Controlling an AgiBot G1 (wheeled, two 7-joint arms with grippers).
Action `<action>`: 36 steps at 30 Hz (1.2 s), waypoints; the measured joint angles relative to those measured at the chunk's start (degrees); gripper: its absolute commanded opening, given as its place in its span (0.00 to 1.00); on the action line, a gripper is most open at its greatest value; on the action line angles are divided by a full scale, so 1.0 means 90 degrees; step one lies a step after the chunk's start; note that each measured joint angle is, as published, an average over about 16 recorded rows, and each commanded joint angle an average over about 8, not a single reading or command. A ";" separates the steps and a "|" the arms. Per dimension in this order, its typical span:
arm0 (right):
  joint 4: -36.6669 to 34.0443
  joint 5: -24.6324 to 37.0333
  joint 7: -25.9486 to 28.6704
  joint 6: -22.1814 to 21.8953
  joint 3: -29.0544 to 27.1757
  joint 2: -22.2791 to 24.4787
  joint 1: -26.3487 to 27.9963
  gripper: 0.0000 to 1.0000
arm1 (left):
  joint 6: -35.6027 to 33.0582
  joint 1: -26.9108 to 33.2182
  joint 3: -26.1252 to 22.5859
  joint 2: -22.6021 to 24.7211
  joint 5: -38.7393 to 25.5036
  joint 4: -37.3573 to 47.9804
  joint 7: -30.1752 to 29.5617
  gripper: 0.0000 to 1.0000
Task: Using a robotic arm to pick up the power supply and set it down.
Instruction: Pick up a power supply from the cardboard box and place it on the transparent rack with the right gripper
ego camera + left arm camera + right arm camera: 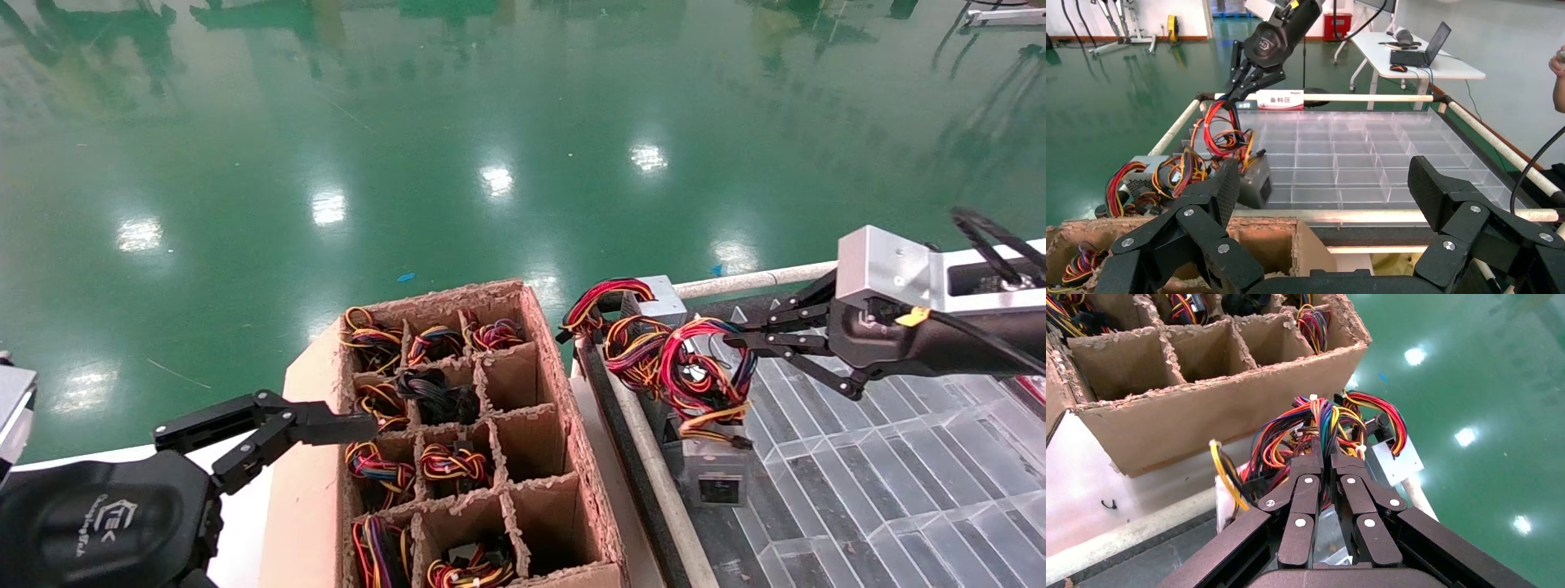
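Observation:
The power supply is a small silver-grey box with a dark label on its near end. It lies tilted at the left edge of the clear compartment tray. Its mostly red wire bundle rises from it. My right gripper reaches in from the right and is shut on the top of that bundle. The left wrist view shows the same grip from across the tray, with the box below it. My left gripper stays open and empty beside the cardboard box, low on the left.
A divided cardboard box holds several wire bundles, and some cells are empty. A second grey unit with orange-yellow wires sits at the tray's far left corner. A white pipe rail borders the tray. Green floor lies beyond.

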State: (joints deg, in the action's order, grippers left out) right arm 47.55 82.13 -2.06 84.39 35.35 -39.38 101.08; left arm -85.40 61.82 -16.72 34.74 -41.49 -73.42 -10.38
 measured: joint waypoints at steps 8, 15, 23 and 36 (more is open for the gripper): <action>-0.0341 -0.0001 -0.0202 0.0175 0.0073 -0.0287 0.0127 0.00 | 0.0001 0.0001 -0.0003 -0.0001 0.0002 0.0000 0.0001 1.00; -0.0540 -0.0054 -0.0355 0.0351 0.0121 -0.0443 0.0192 0.00 | 0.0002 0.0001 -0.0006 -0.0002 0.0004 0.0000 0.0003 1.00; -0.0828 -0.0094 -0.0548 0.0428 0.0163 -0.0494 0.0184 0.00 | 0.0004 0.0002 -0.0008 -0.0003 0.0006 0.0000 0.0004 1.00; -0.1686 -0.0094 -0.1124 0.0352 0.0186 -0.0499 0.0107 0.00 | 0.0006 0.0003 -0.0013 -0.0005 0.0009 0.0000 0.0007 1.00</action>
State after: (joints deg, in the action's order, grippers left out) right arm 32.37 81.28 -12.18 87.56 37.02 -43.87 102.04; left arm -85.35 61.84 -16.84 34.69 -41.41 -73.42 -10.32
